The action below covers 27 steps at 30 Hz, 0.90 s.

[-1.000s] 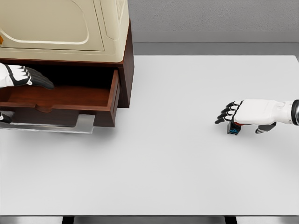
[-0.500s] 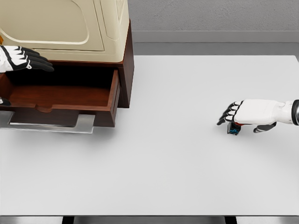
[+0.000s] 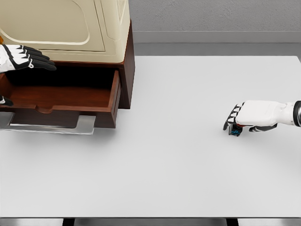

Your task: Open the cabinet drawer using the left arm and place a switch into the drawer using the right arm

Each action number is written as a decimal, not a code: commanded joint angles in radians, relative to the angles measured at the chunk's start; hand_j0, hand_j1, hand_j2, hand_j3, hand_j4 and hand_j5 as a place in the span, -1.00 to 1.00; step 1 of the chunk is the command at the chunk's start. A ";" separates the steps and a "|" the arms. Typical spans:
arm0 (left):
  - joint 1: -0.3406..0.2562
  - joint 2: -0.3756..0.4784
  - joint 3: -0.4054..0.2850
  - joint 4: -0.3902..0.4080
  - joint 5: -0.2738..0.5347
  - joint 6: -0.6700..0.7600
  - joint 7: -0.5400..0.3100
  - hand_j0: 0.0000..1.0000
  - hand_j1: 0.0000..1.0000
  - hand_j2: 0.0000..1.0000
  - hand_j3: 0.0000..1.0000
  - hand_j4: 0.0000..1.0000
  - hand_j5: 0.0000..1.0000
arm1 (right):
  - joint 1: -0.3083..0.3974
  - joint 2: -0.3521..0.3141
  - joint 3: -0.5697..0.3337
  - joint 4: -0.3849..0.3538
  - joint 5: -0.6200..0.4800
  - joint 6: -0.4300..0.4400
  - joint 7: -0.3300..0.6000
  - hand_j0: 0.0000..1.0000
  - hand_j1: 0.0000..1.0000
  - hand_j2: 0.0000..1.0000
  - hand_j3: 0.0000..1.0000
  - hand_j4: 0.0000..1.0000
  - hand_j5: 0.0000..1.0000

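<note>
The cabinet's wooden drawer (image 3: 70, 99) stands pulled out at the left, its brown inside bare and its metal handle (image 3: 51, 126) at the front. My left hand (image 3: 28, 59) hovers above the drawer's back left part with fingers stretched out flat, holding nothing. On the table at the right sits a small switch (image 3: 234, 130) with blue and red parts. My right hand (image 3: 240, 118) rests over it, fingers curled down around it, and covers most of it.
The cream cabinet body (image 3: 70, 28) with its brown frame rises above the drawer at the back left. The white table (image 3: 164, 165) stretches between drawer and switch. A grey wall runs behind.
The left hand moved farther back above the drawer. The right hand's fingers curled down around the switch.
</note>
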<state>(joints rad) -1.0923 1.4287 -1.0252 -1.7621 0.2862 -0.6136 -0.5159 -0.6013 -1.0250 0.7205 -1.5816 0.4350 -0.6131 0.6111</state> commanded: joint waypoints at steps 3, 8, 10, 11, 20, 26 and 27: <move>0.000 -0.001 0.001 0.000 0.007 0.003 0.001 1.00 1.00 1.00 1.00 1.00 1.00 | 0.000 -0.001 0.000 0.000 -0.004 0.002 0.000 0.31 0.31 0.31 0.31 0.31 0.31; 0.000 -0.001 0.002 0.001 0.007 0.003 0.001 1.00 1.00 1.00 1.00 1.00 1.00 | 0.000 -0.001 0.000 0.000 -0.004 0.002 0.000 0.11 0.11 0.11 0.11 0.11 0.11; 0.002 -0.001 0.001 0.000 0.007 0.003 0.001 1.00 1.00 1.00 1.00 1.00 1.00 | 0.000 -0.001 0.000 0.000 -0.004 0.002 0.000 -0.05 -0.05 -0.05 -0.05 -0.05 -0.05; 0.000 -0.001 0.001 0.000 0.008 0.003 0.001 1.00 1.00 1.00 1.00 1.00 1.00 | 0.000 -0.001 0.000 0.000 -0.004 0.002 0.000 -0.06 -0.06 -0.06 -0.06 -0.06 -0.06; 0.002 -0.002 0.001 0.000 0.010 0.003 0.001 1.00 1.00 1.00 1.00 1.00 1.00 | 0.000 -0.001 -0.004 0.000 -0.012 0.002 0.000 -0.20 -0.20 -0.20 -0.20 -0.20 -0.20; 0.002 -0.002 0.001 0.000 0.010 0.003 0.001 1.00 1.00 1.00 1.00 1.00 1.00 | 0.000 -0.004 -0.012 0.000 -0.015 0.002 0.000 -0.20 -0.20 -0.20 -0.20 -0.20 -0.20; 0.002 -0.002 0.001 0.000 0.010 0.003 0.001 1.00 1.00 1.00 1.00 1.00 1.00 | 0.000 -0.004 -0.012 -0.001 -0.015 0.002 0.000 -0.20 -0.20 -0.20 -0.20 -0.20 -0.20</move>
<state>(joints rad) -1.0907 1.4254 -1.0264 -1.7626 0.2892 -0.6136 -0.5158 -0.6013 -1.0275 0.7107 -1.5819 0.4260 -0.6133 0.6111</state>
